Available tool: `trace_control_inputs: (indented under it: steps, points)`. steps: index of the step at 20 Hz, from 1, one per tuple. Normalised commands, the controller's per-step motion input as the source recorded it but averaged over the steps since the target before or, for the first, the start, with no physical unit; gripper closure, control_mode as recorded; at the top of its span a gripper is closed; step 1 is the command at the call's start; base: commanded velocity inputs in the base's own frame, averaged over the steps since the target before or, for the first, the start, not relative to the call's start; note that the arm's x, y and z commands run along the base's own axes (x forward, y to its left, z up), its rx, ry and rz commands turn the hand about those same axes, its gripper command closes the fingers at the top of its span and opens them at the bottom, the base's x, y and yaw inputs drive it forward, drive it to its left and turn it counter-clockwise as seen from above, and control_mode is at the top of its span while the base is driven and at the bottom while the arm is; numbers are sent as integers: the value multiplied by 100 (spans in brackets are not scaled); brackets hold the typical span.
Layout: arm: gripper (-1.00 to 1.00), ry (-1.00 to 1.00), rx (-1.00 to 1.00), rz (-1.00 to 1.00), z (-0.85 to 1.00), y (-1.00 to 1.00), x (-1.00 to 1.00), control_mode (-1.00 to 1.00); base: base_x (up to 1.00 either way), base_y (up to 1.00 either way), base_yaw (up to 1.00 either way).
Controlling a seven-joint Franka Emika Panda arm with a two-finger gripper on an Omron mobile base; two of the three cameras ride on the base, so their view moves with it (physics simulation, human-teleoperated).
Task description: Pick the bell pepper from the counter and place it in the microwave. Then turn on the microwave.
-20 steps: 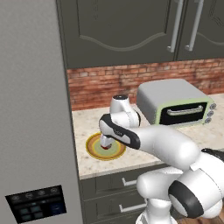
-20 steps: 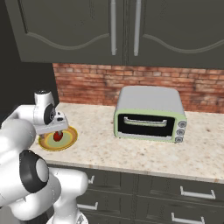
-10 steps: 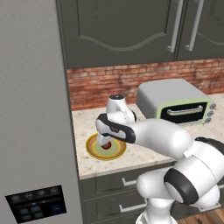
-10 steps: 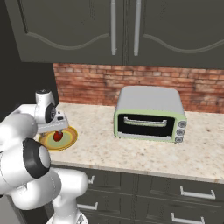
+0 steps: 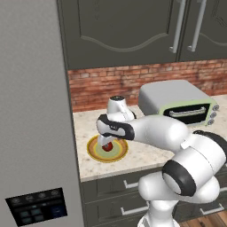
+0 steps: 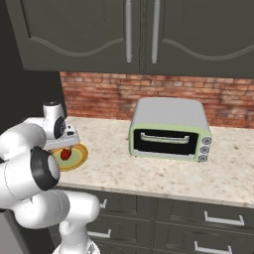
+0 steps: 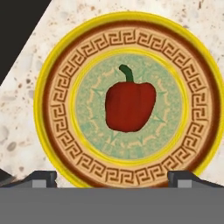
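Observation:
The bell pepper (image 7: 130,106) is red and glossy with a green stem, and it lies in the middle of a round yellow-green patterned plate (image 7: 57,131) on the counter (image 5: 146,155). My gripper (image 7: 113,177) hangs straight above it, open, with one fingertip on each side of the plate's near rim and nothing between them. From the left base view the hand (image 5: 106,141) sits just over the pepper (image 5: 107,147). From the right base view the pepper (image 6: 65,154) shows under the hand (image 6: 68,145). The microwave is in view.
A pale-green-trimmed microwave stands on the counter to the right of the plate (image 6: 79,158), against the brick wall. A tall grey panel (image 5: 31,111) rises close on the plate's left. Dark cabinets hang overhead, and drawers (image 6: 198,233) sit below.
The hand has shifted slightly over the plate and the arm's elbow has swung a little. The jaws stay open and the pepper has not moved.

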Motion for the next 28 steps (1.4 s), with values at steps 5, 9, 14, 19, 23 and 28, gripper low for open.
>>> trace_control_inputs:
  steps: [5,9,14,19,23,28]
  points:
    - [-100,0,0,0,-7,2,11,-100,0,0,0]
    - [-100,0,0,0,-10,8,6,-100,0,0,0]
    - [-100,0,0,0,-10,6,8,-100,0,0,0]
    - [-100,0,0,0,-9,0,17,-100,0,0,0]
    - [-100,0,0,0,-10,0,15,-100,0,0,0]
    - [-100,0,0,0,-7,2,14,-100,0,0,0]
